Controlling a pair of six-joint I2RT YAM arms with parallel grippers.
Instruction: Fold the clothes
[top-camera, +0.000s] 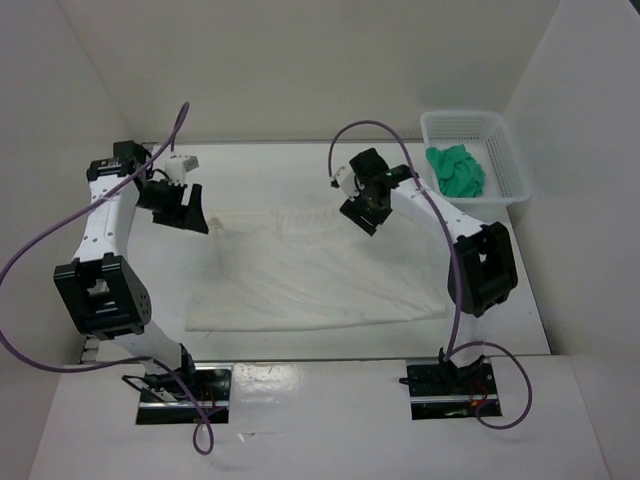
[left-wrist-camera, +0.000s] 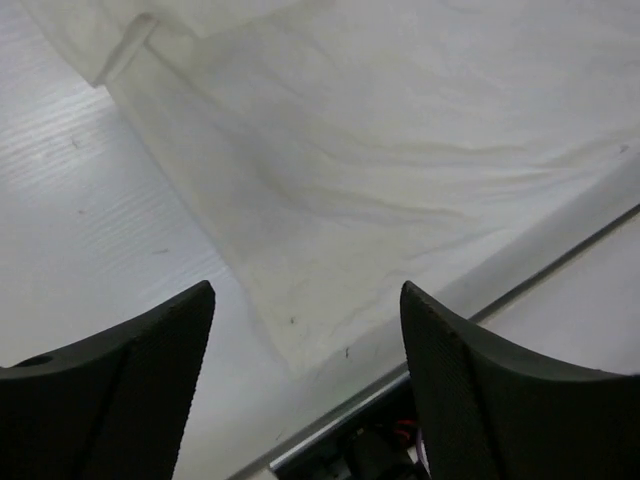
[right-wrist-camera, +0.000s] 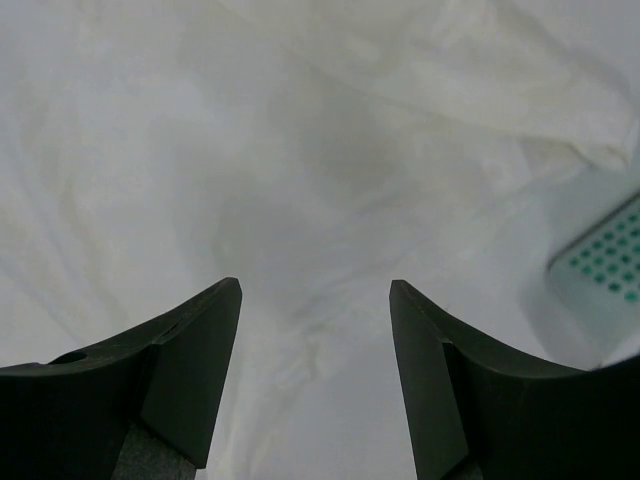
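The clothes are one large plain white garment lying flat and wrinkled across the middle of the table, also seen from the left wrist and the right wrist. My left gripper hangs open well above the garment's far left corner, nothing between its fingers. Over the far right part of the garment my right gripper is open too, its fingers apart above bare fabric and holding nothing.
A white mesh basket stands at the far right and holds a bright green cloth; its corner shows in the right wrist view. White walls enclose the table. The table's near edge runs beside the garment.
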